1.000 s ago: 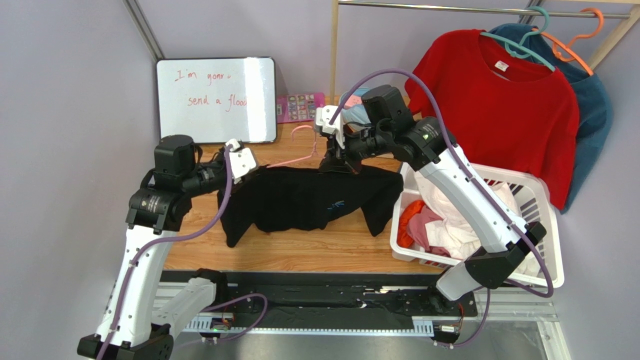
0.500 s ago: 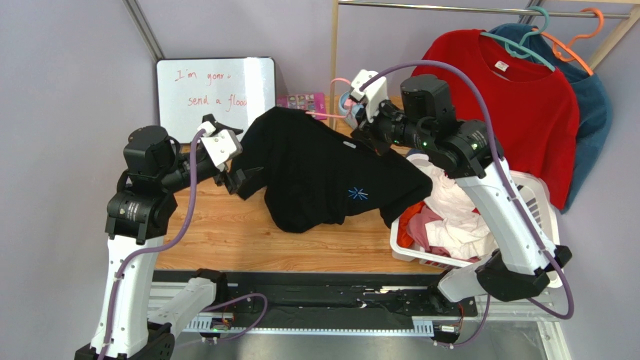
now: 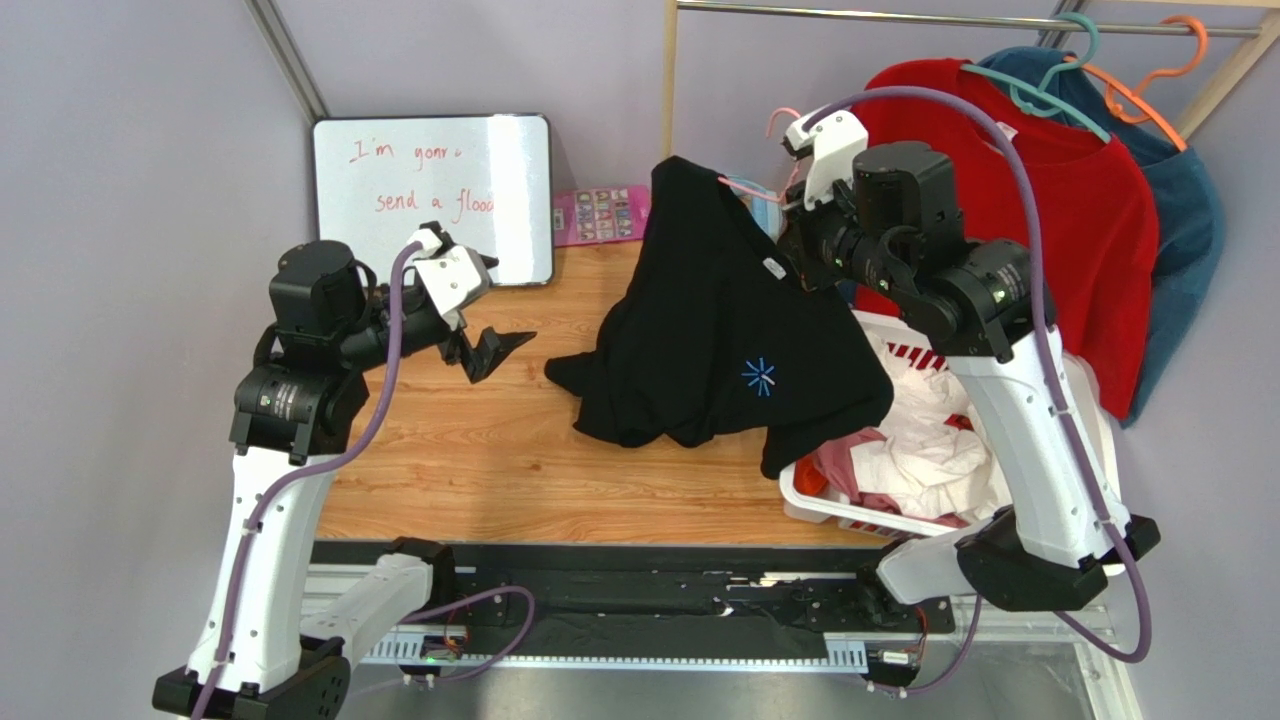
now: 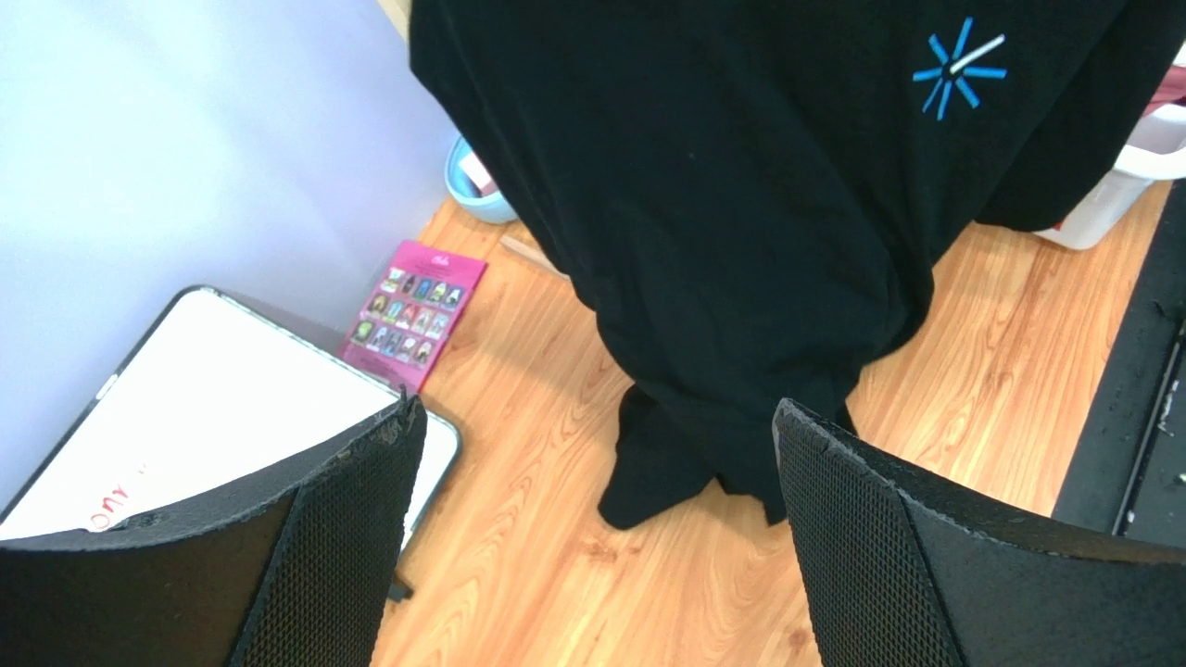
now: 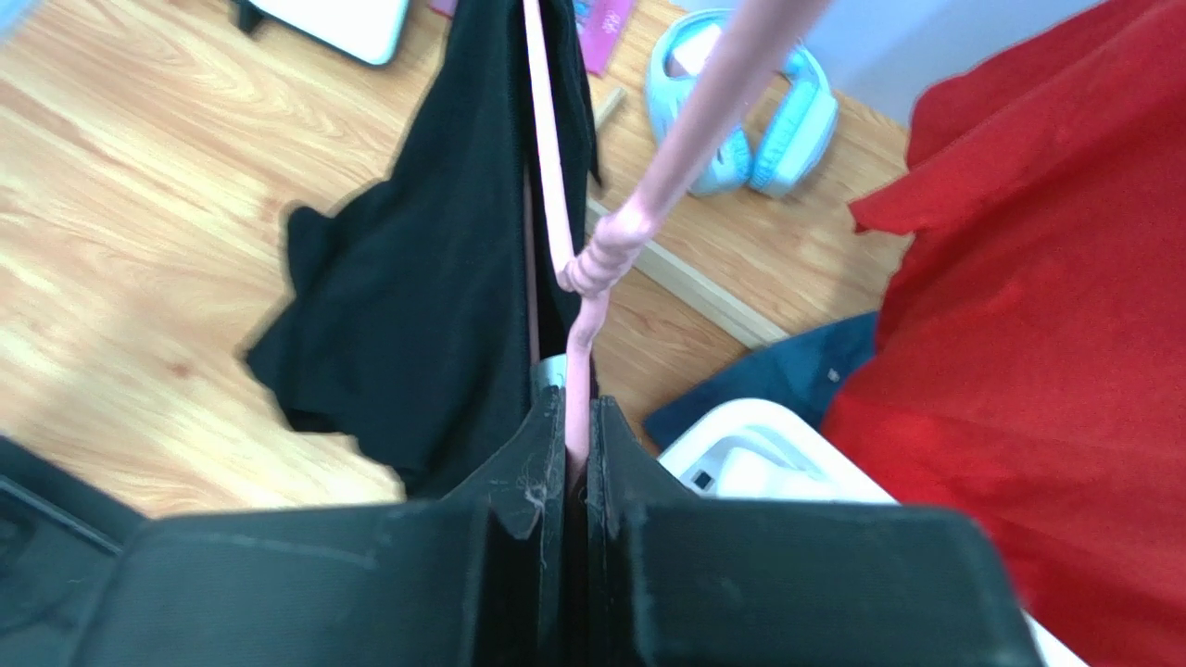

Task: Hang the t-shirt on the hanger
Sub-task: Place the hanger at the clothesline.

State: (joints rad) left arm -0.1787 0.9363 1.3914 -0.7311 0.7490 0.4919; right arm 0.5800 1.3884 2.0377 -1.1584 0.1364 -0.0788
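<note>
Top external view has the black t-shirt (image 3: 721, 345) draped on the pink hanger (image 3: 747, 188), up in the air with its bottom end slumped on the tabletop (image 3: 511, 480). Over there the right fingers (image 5: 529, 487) are pinching the hanger's wire neck. One sleeve overlaps the laundry basket (image 3: 849, 515), and the red shirt (image 3: 1037, 225) hangs behind. Meanwhile the left fingers (image 4: 334, 528) are spread with nothing in them, off by the whiteboard (image 3: 428, 195).

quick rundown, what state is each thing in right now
t-shirt: draped on the hanger, held up, lower end at the table
hanger: inside the t-shirt, gripped just below its hook
right gripper: shut on hanger
left gripper: open, empty
red shirt: hung on the rail
basket: full of clothes
whiteboard: written on in red
</note>
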